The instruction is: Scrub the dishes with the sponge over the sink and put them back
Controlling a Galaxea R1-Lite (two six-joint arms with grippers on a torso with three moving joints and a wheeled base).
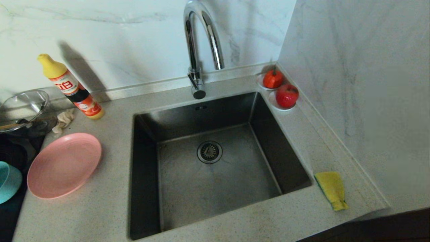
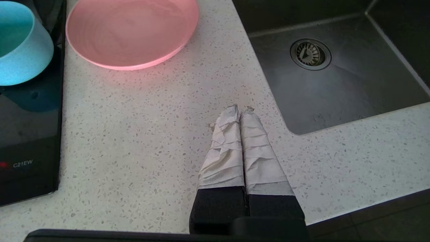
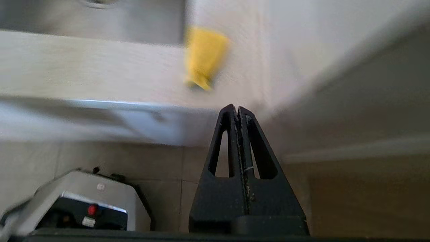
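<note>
Yellow sponge lies untouched at sink's 4 o'clock; right gripper, pinched empty below, must open first.

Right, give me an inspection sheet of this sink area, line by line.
Surface: speckled countertop around a dry-looking sink with tap.
Job's things: pink plate and teal bowl left of the sink, the bowl on a black cooktop; sponge yellow side up at the sink's right edge; spoon not seen.
Clutter: detergent bottle, glass bowl, beige cloth scrap, two red fruits on saucers.
Grippers: left pincer shut, empty, above the counter; right pincer shut, empty, below counter level, short of the sponge.
Cables: nothing seen.
Surroundings: marble-look walls; tiled floor.
</note>
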